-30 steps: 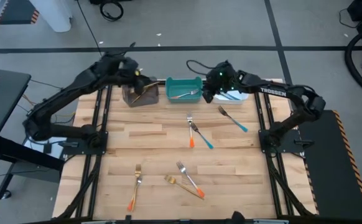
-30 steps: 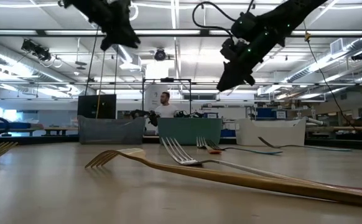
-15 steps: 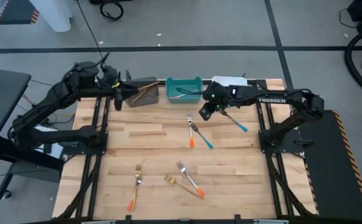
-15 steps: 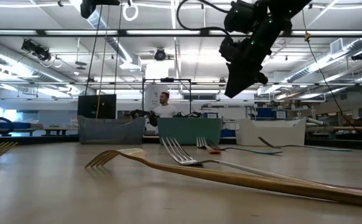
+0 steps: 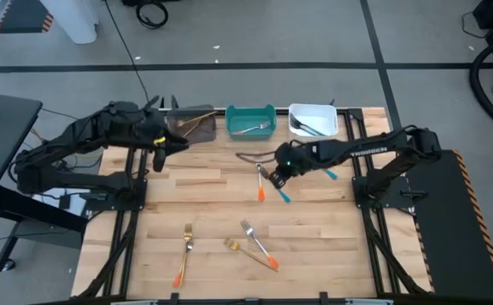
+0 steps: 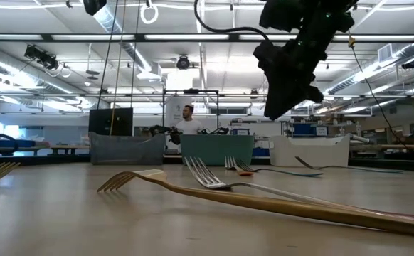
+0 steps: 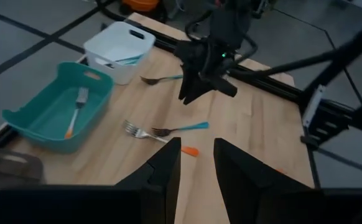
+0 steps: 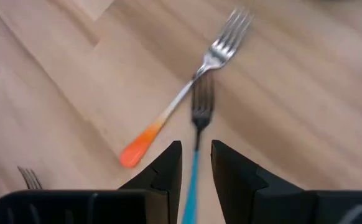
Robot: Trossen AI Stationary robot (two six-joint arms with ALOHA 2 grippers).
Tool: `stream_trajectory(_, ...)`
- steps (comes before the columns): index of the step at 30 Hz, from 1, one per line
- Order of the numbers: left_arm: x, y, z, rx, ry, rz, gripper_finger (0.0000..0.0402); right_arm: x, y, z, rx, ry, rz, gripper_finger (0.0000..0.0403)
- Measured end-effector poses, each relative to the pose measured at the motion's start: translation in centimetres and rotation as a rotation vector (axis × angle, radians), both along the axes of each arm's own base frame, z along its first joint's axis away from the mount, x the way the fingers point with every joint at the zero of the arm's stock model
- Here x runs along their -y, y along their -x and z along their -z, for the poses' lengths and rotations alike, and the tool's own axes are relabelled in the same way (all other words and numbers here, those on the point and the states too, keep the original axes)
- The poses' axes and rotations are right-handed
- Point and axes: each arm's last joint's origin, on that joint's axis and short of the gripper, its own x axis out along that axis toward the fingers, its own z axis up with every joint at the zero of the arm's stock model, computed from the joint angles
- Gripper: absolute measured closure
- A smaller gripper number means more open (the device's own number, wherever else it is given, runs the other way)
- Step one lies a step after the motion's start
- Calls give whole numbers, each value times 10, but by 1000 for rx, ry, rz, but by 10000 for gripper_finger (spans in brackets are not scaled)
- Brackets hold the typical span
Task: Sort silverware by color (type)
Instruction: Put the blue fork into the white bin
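A blue-handled fork [image 8: 199, 109] and an orange-handled fork [image 8: 182, 99] lie crossed at the table's middle [image 5: 262, 180]. My right gripper [image 8: 196, 155] hangs open above them, a finger to each side of the blue handle, clear of the wood in the low view [image 6: 285, 107]. My left gripper [image 5: 157, 146] waits open at the left edge near the grey bin [image 5: 191, 124]. Another blue-handled fork [image 7: 162, 78] lies by the white bin [image 5: 312, 120]. Two orange-handled forks [image 5: 183, 254] [image 5: 261, 247] and two gold forks [image 5: 234, 246] lie near the near edge.
Grey, teal [image 5: 251, 120] and white bins stand in a row along the far edge. The teal one holds an orange-handled fork [image 7: 75, 112], the white one blue-handled forks, the grey one two gold forks. Bare wood lies between the middle forks and the near ones.
My right gripper has left the white bin, moving toward the near edge and coming down over the crossed forks at the middle. My left gripper has drawn back from above the grey bin toward the table's left edge. No fork has moved.
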Motion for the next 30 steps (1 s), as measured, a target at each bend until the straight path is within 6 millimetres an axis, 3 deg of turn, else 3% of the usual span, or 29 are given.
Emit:
stream_trajectory(8, 24, -7, -3, 35, 11, 88, 296, -19, -18, 35, -98, -4, -32, 309)
stream_trajectory(19, 33, -8, -5, 54, 17, 91, 296, -2, -35, 53, -163, -49, 3, 309)
stream_trajectory(30, 33, -8, -5, 59, 31, 81, 296, -2, -47, 70, -277, -37, -61, 309)
